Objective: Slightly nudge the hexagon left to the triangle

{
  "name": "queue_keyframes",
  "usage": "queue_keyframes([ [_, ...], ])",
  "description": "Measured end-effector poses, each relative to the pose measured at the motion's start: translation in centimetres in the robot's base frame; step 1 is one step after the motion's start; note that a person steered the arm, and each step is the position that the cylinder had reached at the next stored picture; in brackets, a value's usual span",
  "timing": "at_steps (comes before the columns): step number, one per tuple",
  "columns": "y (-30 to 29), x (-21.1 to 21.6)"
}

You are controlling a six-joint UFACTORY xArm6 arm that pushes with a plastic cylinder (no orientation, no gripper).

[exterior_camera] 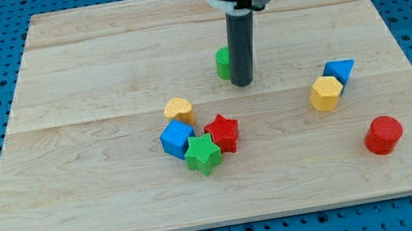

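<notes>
My tip (pixel 243 83) moves just above the worktop (pixel 81 60), in front of a green block (pixel 223 63) (shape apparently hidden by the rod). There is no claw, so no claw state applies. The yellow hexagon (pixel 325 93) lies well to the view's right, touching the blue triangle (pixel 340 71).

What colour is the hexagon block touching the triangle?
Yellow. The yellow hexagon sits at the lower left of the blue triangle, seen plainly in the camera view.
</notes>
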State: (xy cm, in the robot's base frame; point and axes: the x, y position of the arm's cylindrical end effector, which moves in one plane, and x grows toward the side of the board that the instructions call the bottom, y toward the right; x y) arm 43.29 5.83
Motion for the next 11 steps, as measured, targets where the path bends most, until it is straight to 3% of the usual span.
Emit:
queue_keyframes([
  [1,3.7,7.0],
  [2,9.6,9.9],
  [3,15.3,9.5],
  [4,15.3,7.3],
  [6,11.1,5.1],
  [7,4.6,5.1],
  [11,-8.6,7.4],
])
